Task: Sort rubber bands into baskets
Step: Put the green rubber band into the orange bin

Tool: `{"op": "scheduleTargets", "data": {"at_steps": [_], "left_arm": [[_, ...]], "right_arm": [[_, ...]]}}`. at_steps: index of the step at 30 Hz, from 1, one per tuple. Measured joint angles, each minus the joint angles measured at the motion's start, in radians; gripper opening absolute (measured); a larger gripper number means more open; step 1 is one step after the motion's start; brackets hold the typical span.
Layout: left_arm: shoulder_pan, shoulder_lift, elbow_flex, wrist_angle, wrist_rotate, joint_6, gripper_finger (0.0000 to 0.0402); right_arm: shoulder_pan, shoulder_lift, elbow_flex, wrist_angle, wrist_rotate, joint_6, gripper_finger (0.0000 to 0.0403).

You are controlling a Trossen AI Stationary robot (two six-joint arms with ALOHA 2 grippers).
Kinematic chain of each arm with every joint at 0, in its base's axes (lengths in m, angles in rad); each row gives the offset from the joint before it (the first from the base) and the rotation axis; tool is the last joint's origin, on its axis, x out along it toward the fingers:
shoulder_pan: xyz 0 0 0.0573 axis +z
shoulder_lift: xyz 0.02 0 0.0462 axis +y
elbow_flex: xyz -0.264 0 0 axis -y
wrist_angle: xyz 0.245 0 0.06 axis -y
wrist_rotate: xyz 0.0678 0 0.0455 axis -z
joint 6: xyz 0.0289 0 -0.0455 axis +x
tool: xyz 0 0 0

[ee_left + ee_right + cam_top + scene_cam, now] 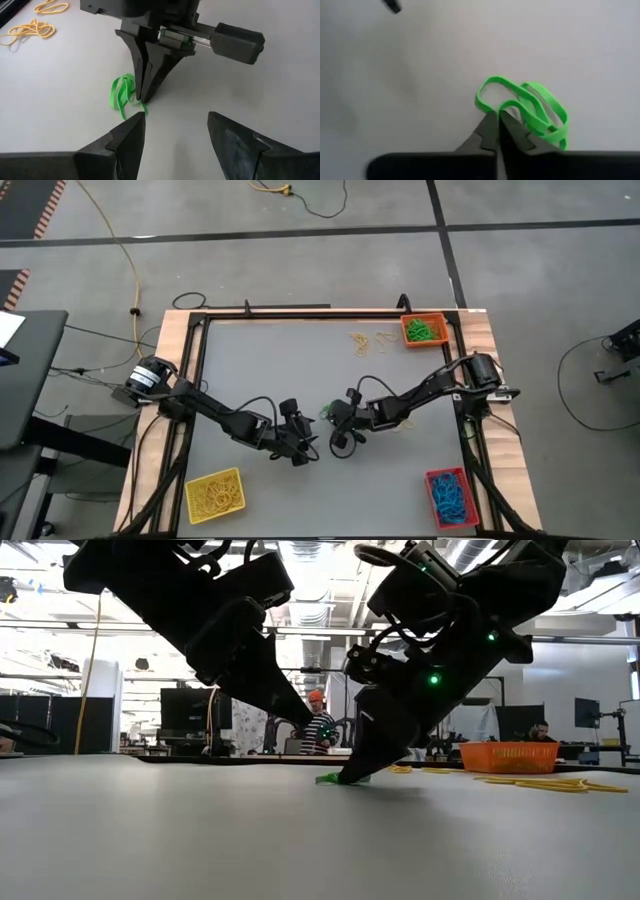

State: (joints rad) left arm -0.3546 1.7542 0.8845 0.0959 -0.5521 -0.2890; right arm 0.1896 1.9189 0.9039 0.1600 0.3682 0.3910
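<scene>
From above, you see the right gripper (331, 416) near the middle of the grey table (300, 360), tips together on a small clump of green rubber bands (326, 412). The left gripper (303, 446) sits just left of centre, slightly lower in the frame, fingers apart and holding nothing. The orange basket (424, 330) with green bands stands at the upper right, loose yellow rubber bands (366, 341) lie just to its left, the yellow basket (214, 495) with yellow bands is at the lower left, and the red basket (450, 497) with blue bands at the lower right.

At table height, you see the right gripper (352, 776) touching down at centre frame on the green bands (330, 779). The orange basket (508, 756) shows at the right, yellow bands (545, 783) just in front of it.

Through the left wrist camera, you look past its spread fingers (131, 135) to the right gripper (144, 100), pinched shut on the green bands (122, 93); yellow bands (35, 27) lie at the upper left.

Through the right wrist camera, you see its closed fingertips (496, 122) clamped on one green loop of the bunch (530, 107), low in the frame.
</scene>
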Motion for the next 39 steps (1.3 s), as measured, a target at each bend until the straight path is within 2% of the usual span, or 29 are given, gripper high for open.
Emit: {"op": "scheduleTargets", "data": {"at_steps": [13, 24, 31, 39], "left_arm": [[0.000, 0.000, 0.000, -0.001, 0.007, -0.008, 0.0206], [0.000, 0.000, 0.000, -0.001, 0.007, -0.011, 0.0206], [0.000, 0.000, 0.000, 0.000, 0.007, -0.011, 0.0206], [0.000, 0.000, 0.000, 0.000, 0.007, -0.012, 0.0206]], "right_arm": [[0.094, -0.161, -0.004, -0.146, 0.010, -0.023, 0.0017], [0.177, -0.355, -0.002, -0.261, 0.248, -0.052, 0.0017], [0.118, -0.429, -0.002, -0.417, 0.356, -0.015, 0.0017], [-0.059, -0.488, -0.002, -0.659, 0.368, 0.004, 0.0017]]}}
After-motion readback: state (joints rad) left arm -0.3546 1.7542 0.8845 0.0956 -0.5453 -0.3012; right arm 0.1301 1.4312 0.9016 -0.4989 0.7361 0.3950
